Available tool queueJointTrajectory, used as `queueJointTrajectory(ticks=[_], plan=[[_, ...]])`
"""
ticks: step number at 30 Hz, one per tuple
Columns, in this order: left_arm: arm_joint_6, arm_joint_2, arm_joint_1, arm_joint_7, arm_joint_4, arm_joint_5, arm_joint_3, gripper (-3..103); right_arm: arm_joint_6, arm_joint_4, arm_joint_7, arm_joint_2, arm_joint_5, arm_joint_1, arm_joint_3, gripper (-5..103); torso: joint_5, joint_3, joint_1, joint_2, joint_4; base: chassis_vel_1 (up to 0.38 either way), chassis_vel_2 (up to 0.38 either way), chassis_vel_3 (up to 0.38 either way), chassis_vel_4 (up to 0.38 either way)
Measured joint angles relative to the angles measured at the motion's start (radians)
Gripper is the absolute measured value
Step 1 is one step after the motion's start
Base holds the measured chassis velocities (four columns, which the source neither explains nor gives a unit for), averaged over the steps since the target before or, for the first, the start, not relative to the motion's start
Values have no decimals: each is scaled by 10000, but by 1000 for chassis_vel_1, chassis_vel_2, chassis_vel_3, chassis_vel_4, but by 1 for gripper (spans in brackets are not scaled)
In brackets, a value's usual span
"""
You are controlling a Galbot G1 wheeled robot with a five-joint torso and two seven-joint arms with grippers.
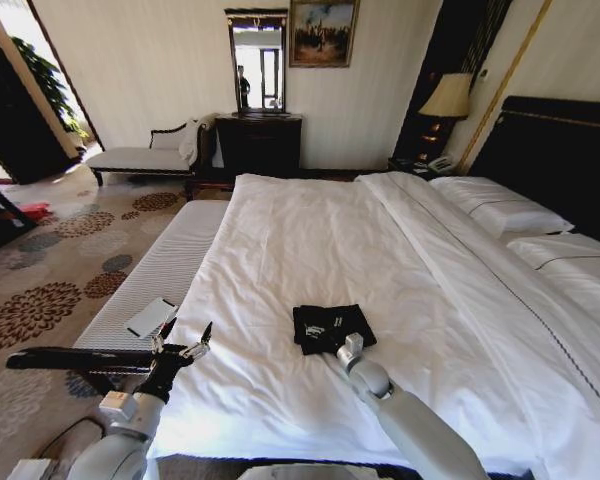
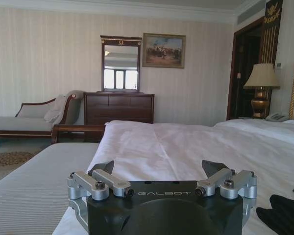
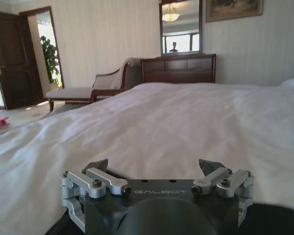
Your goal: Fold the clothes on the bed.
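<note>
Left arm: reaches forward low on the robot's left side.
Left gripper [image 1: 185,338]: fingers spread wide, nothing between them.
Right arm: stretches forward near the middle, its grey wrist bent down.
Right gripper [image 3: 154,166]: fingers wide apart, holding nothing, pointing forward and down.

Bare white duvet [image 1: 310,250] lies open all around the small black folded top [image 1: 332,327]. Pillows [image 1: 500,210] lie close together, near the dark wooden headboard [image 1: 560,160].
</note>
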Motion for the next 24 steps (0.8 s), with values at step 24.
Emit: queueJointTrajectory(ticks=[24], plan=[[1, 0, 1, 1, 0, 0, 0, 100, 2627, 2573, -909, 374, -1234, -6126, 8292, 100, 0, -2, -1, 0, -5, 0, 0, 0, 0]])
